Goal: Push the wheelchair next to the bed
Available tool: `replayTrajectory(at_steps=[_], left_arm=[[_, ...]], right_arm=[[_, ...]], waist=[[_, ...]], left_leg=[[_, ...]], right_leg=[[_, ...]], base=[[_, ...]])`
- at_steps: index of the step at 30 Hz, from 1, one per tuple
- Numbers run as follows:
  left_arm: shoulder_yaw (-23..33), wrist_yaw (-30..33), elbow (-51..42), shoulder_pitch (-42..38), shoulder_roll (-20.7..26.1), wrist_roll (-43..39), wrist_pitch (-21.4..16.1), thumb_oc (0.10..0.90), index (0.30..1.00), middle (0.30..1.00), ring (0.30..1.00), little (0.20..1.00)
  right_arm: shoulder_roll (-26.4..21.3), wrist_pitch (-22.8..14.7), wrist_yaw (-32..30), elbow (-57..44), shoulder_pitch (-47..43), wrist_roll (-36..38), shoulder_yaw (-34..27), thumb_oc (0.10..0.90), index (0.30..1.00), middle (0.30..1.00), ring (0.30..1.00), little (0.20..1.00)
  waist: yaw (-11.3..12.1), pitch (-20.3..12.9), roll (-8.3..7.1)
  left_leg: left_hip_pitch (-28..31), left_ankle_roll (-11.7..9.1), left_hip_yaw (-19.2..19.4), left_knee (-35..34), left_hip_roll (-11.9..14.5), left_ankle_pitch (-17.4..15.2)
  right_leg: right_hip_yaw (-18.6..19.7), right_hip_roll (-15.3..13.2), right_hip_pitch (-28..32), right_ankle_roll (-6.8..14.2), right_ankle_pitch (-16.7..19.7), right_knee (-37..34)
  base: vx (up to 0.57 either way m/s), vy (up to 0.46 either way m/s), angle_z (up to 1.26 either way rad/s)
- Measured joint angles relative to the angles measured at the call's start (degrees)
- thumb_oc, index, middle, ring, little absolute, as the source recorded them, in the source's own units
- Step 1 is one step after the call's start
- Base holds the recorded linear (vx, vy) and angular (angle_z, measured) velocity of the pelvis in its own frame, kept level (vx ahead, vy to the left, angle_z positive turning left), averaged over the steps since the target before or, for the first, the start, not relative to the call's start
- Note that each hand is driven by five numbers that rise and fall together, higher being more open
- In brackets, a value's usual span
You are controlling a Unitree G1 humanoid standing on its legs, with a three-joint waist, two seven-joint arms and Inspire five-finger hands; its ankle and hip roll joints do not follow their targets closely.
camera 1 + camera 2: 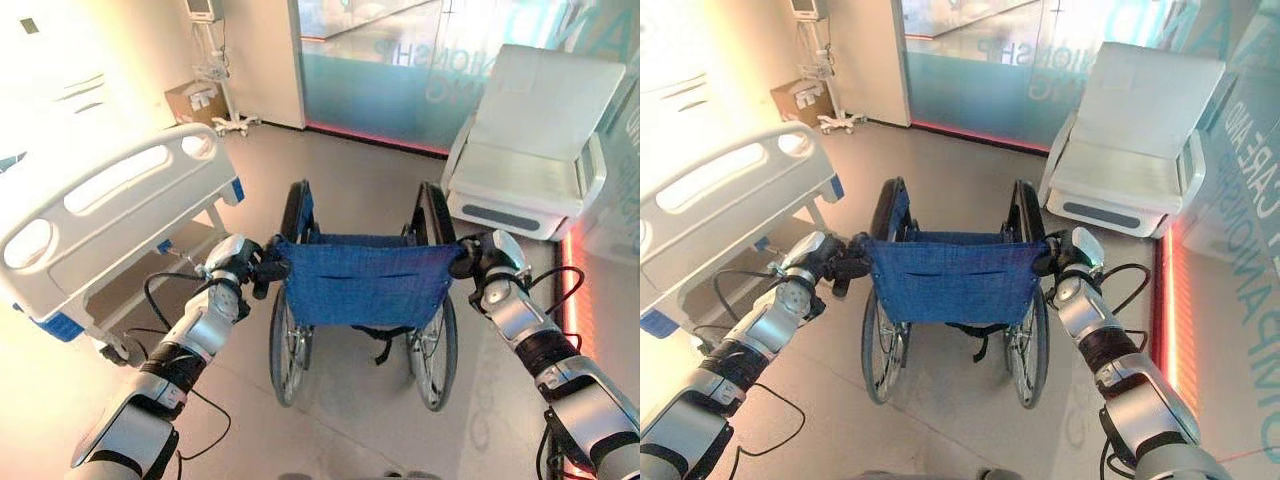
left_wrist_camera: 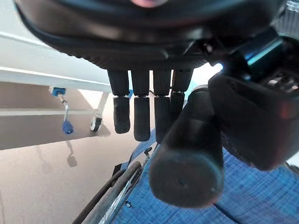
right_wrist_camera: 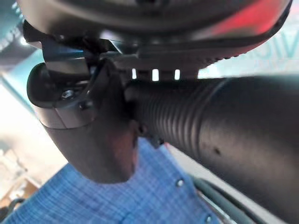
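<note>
Blue fabric backs the wheelchair [image 1: 365,285], which stands on the floor just right of the bed [image 1: 110,200], not yet alongside. The left robot hand [image 1: 262,268] curls round one push handle and the right robot hand [image 1: 1050,255] round the other. Most pushing seems left. Glass-wall lettering reads mirrored, illegible.

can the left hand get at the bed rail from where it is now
Probably not as things stand. The left hand is curled round the wheelchair's left push handle, so it is occupied. The bed footboard lies just beyond it on the left with open floor between, so letting go would likely free the way.
</note>
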Motion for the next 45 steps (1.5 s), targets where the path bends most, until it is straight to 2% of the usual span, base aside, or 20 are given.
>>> replayTrajectory(at_steps=[3,5,6,8,10,12,13,14,18,19,20,24,26,29,31,34,37,39,42,45], left_arm=[[-0.4,0.2,1.1,2.3,-0.2,-0.2,-0.3,0.4,0.3,0.3,0.3,0.3],[-0.8,1.1,1.4,2.0,-1.3,-1.7,-1.2,0.4,0.3,0.3,0.3,0.3],[-1.4,1.6,1.8,1.0,-2.1,-2.3,-1.3,0.4,0.3,0.3,0.3,0.3],[-1.9,2.0,1.2,0.7,-2.7,-2.9,-1.9,0.4,0.3,0.3,0.3,0.3],[-1.8,2.1,0.7,1.0,-2.5,-3.4,-2.2,0.4,0.3,0.3,0.3,0.3],[-1.3,2.1,0.4,1.1,-2.1,-3.4,-2.5,0.4,0.3,0.3,0.3,0.3],[-1.2,1.9,0.3,1.1,-2.2,-3.4,-2.7,0.4,0.3,0.3,0.3,0.3],[-1.2,1.9,0.7,0.8,-2.1,-3.3,-3.2,0.4,0.3,0.3,0.3,0.3],[-0.9,2.5,3.2,-2.7,-1.2,-3.4,-3.3,0.4,0.3,0.3,0.3,0.3],[-1.2,2.4,3.5,-3.2,-0.3,-3.4,-3.2,0.4,0.3,0.3,0.3,0.3],[-1.2,2.5,4.5,-4.0,-0.7,-3.4,-3.1,0.4,0.3,0.3,0.3,0.3],[-1.6,2.8,3.8,-3.5,-1.2,-3.4,-2.8,0.4,0.3,0.3,0.3,0.3],[-1.9,2.8,2.9,-3.3,-3.3,-3.0,-2.2,0.4,0.3,0.3,0.3,0.3],[-2.7,2.7,2.6,-3.3,-3.7,-1.9,-1.5,0.4,0.3,0.3,0.3,0.3],[-2.7,2.4,2.6,-3.6,-3.6,-1.9,-1.7,0.4,0.3,0.3,0.3,0.3],[-2.2,2.3,0.6,-3.7,-3.0,-2.1,-1.7,0.4,0.3,0.3,0.3,0.3],[-1.6,2.3,0.0,-3.7,-3.2,-2.1,-1.7,0.4,0.3,0.3,0.3,0.3],[-1.1,2.5,-1.0,-3.3,-2.5,-2.2,-1.6,0.4,0.3,0.3,0.3,0.3],[-0.6,3.4,-1.6,-3.3,-3.0,-2.3,-0.8,0.4,0.3,0.3,0.3,0.3],[-0.4,3.4,-4.0,-1.7,-3.4,-2.2,0.1,0.4,0.3,0.3,0.3,0.3]], right_arm=[[1.1,-0.1,0.0,0.8,1.1,-0.3,0.6,0.4,0.3,0.3,0.3,0.3],[-0.9,-0.3,0.0,0.8,0.1,-0.4,1.8,0.4,0.3,0.3,0.3,0.3],[-2.2,-0.3,0.0,1.2,-0.3,-0.2,1.9,0.4,0.3,0.3,0.3,0.3],[-3.7,-0.5,0.5,1.6,-0.8,0.2,1.8,0.4,0.3,0.3,0.3,0.3],[-4.2,-2.4,0.7,2.4,-0.7,0.2,1.7,0.4,0.3,0.3,0.3,0.3],[-4.4,-3.0,0.7,1.4,-0.5,0.1,1.7,0.4,0.3,0.3,0.3,0.3],[-4.5,-3.0,0.7,1.1,-0.6,0.1,1.7,0.4,0.3,0.3,0.3,0.3],[-4.5,-3.2,0.6,1.4,-0.7,-0.1,1.1,0.4,0.3,0.3,0.3,0.3],[0.0,-3.0,0.0,4.4,-1.2,-0.1,-0.9,0.4,0.3,0.3,0.3,0.3],[1.3,-3.5,-0.7,4.5,-0.8,-0.2,-1.6,0.4,0.3,0.3,0.3,0.3],[1.3,-3.6,-0.9,4.4,-1.0,-0.4,-2.0,0.4,0.3,0.3,0.3,0.3],[0.5,-3.6,-1.0,4.2,-0.5,-0.4,-2.2,0.4,0.3,0.3,0.3,0.3],[-1.5,-4.5,-0.9,3.7,0.3,-0.4,-2.3,0.4,0.3,0.3,0.3,0.3],[-4.2,-5.1,-0.8,0.7,1.8,-0.4,-2.2,0.4,0.3,0.3,0.3,0.3],[-4.3,-4.5,-0.8,0.5,2.0,-0.4,-2.3,0.4,0.3,0.3,0.3,0.3],[-4.1,-4.1,-0.6,0.1,2.3,-0.4,-3.6,0.4,0.3,0.3,0.3,0.3],[-4.3,-4.0,-0.3,-0.7,2.1,-0.9,-4.6,0.4,0.3,0.3,0.3,0.3],[-4.5,-4.0,0.4,-1.2,1.7,-0.9,-4.5,0.4,0.3,0.3,0.3,0.3],[-5.6,-3.9,1.1,-1.1,-1.0,-1.5,-4.0,0.4,0.3,0.3,0.3,0.3],[-7.3,-3.7,2.9,-1.1,-1.9,-2.5,-3.2,0.4,0.3,0.3,0.3,0.3]], waist=[[0.6,-0.1,0.03],[1.6,0.7,2.17],[2.4,1.3,3.22],[3.7,1.6,4.83],[4.8,1.5,5.4],[4.9,1.1,5.12],[4.4,0.0,6.22],[3.9,-0.5,6.59],[2.1,-1.7,0.68],[2.1,-2.6,0.0],[1.9,-2.6,0.42],[0.2,-2.7,1.6],[-0.3,-2.2,3.37],[-1.3,-1.0,6.56],[-3.4,0.4,4.72],[-4.4,0.7,1.79],[-4.6,0.9,1.57],[-4.3,0.5,-0.72],[-4.2,1.2,1.87],[-3.7,1.2,3.54]], left_leg=[[-2.6,0.9,-0.2,0.6,-1.7,0.6],[-3.1,0.2,4.5,-16.4,-3.7,1.4],[-3.2,-1.9,3.9,-22.9,-4.5,2.5],[-3.7,-2.8,2.9,-26.6,-4.8,3.0],[-4.5,-1.4,3.2,-19.8,-5.0,2.4],[-2.1,3.2,3.2,-11.9,-5.5,-1.0],[1.8,3.4,1.3,-16.9,-4.5,-1.8],[3.8,6.9,1.6,-20.7,-4.9,-0.7],[4.5,8.4,6.8,-23.6,-6.2,0.0],[3.1,9.2,6.8,-22.6,-7.4,-1.2],[3.3,9.7,5.6,-22.8,-7.6,-1.5],[5.5,11.1,4.3,-24.3,-8.2,-0.6],[8.5,12.5,-2.7,-27.0,-9.0,0.0],[9.7,12.5,-7.0,-27.3,-8.5,0.0],[10.8,12.4,-10.0,-27.6,-10.4,-0.5],[10.4,11.7,-9.6,-27.7,-10.3,-1.3],[10.6,9.7,-9.7,-27.4,-8.6,-2.5],[10.8,6.5,-10.1,-26.4,-7.7,-4.4],[11.0,4.5,-11.1,-26.3,-3.4,-5.5],[13.2,3.8,-8.1,-27.6,-0.2,-5.2]], right_leg=[[1.2,0.0,2.9,-0.8,-0.4,-0.7],[2.2,0.4,4.7,-0.6,-0.5,-3.2],[2.8,1.0,5.4,-0.9,-0.3,-4.4],[4.1,1.6,5.4,-1.3,-0.1,-4.7],[4.1,0.3,5.3,-1.3,-0.1,-4.8],[3.8,-2.5,4.8,-0.7,-0.4,-5.0],[3.3,-2.1,5.0,0.2,-0.2,-5.8],[2.7,-2.4,5.0,1.1,0.3,-5.2],[0.5,-4.3,2.3,1.7,-4.0,4.0],[0.9,-5.1,2.1,5.1,-3.8,3.0],[0.5,-5.2,1.4,6.9,-2.5,4.4],[0.7,-4.6,-1.4,6.2,-3.8,19.3],[0.9,-3.9,-2.6,4.9,-4.2,20.7],[0.7,-1.5,-6.3,4.7,-3.8,11.5],[0.9,-4.1,-9.8,7.9,0.1,1.2],[1.8,-6.7,-12.2,9.5,2.9,-9.0],[4.1,-7.1,-13.1,9.4,3.6,-4.2],[4.3,-6.7,-9.4,8.8,4.9,-3.5],[2.7,-3.0,-8.9,8.6,5.7,-2.8],[0.1,-1.0,-7.5,4.3,6.0,-1.3]], base=[[0.37,0.082,-0.15],[0.5,0.146,-0.13],[0.45,0.182,-0.25],[0.25,0.128,-0.46],[0.32,0.137,-0.68],[0.44,0.183,-0.59],[0.35,0.161,-0.22],[0.27,0.131,0.02],[0.23,0.146,-0.07],[0.18,0.115,-0.44],[0.34,0.179,-0.32],[0.29,0.056,0.1],[0.35,-0.094,0.05],[0.27,-0.173,0.31],[0.29,-0.195,0.81],[0.35,-0.241,0.71],[0.3,-0.27,0.51],[0.33,-0.303,0.41],[0.38,-0.304,0.38],[0.33,-0.245,0.35]])
